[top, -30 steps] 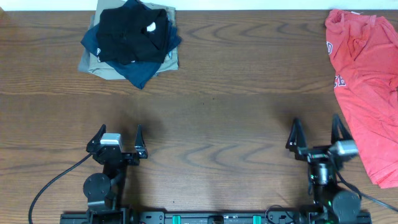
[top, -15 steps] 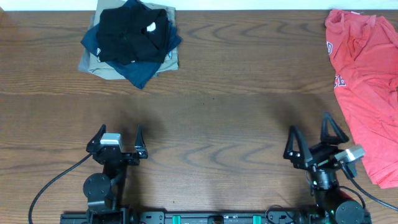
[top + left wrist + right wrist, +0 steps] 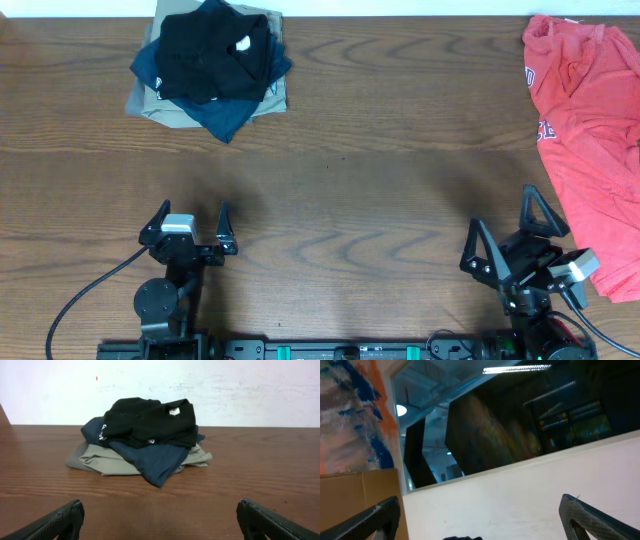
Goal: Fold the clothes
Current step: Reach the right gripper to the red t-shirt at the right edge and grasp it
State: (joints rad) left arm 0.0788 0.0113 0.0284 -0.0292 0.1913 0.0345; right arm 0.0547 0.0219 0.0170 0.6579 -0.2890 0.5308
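Observation:
The clothes are a red-orange T-shirt (image 3: pixel 590 130) with white lettering, lying crumpled along the table's right edge in the overhead view. My right gripper (image 3: pixel 503 212) stands open just left of the shirt's lower part and holds nothing. It is turned leftward and tilted up. In the right wrist view my right gripper (image 3: pixel 480 502) frames the white wall and a window, and the shirt is out of view there. My left gripper (image 3: pixel 192 218) rests open and empty near the front left. In the left wrist view the left gripper (image 3: pixel 160 510) is over bare wood.
A stack of black, navy and khaki garments (image 3: pixel 210 65) lies at the back left, and this stack (image 3: pixel 145 435) sits straight ahead in the left wrist view. A white wall (image 3: pixel 250 390) rises behind the table's far edge. A black cable (image 3: pixel 80 300) loops beside the left arm's base.
My right gripper has pulled back toward the front edge, swung its fingers to the left and tilted upward. The left arm and the clothes have not moved.

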